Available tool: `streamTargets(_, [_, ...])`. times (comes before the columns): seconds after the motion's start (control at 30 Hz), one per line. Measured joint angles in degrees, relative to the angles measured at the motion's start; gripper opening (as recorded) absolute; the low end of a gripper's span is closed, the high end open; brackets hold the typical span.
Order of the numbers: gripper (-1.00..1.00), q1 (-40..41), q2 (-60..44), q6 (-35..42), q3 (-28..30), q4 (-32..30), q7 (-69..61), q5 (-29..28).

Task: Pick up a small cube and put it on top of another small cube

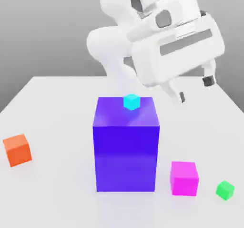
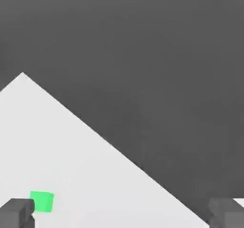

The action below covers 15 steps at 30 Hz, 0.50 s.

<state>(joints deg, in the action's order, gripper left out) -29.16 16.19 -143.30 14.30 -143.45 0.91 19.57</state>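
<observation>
Magenta cube (image 1: 184, 178) rests on the bench (image 1: 57, 193) between the purple block (image 1: 126, 146) and the green cube (image 1: 225, 190); I see the end effector (image 1: 195, 89) raised, fingers apart, holding nothing.

Four small cubes: magenta cube (image 1: 184, 178), green cube (image 1: 225, 190), orange cube (image 1: 17, 149), cyan cube (image 1: 131, 101); one purple block (image 1: 126, 146).

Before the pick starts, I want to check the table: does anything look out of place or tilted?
Nothing looks damaged or tipped. The one odd thing is the tiny cyan cube, which sits on top of the tall purple block near its back edge. The magenta cube, green cube and orange cube rest flat on the table.
</observation>
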Motion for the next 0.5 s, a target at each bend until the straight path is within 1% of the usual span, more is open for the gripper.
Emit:
streamTargets(0.13, [0.0,-2.5,-4.8,-2.1,-0.6,-2.0,-6.4,1.7])
streamTargets(0.27, [0.0,-4.4,-9.0,-4.5,-1.5,-4.1,-11.7,1.9])
streamTargets(0.4, [0.0,-6.3,-12.7,-7.2,-2.5,-6.3,-15.8,0.2])
streamTargets(0.5, [0.0,-7.3,-15.0,-9.4,-3.0,-8.1,-17.7,-2.5])
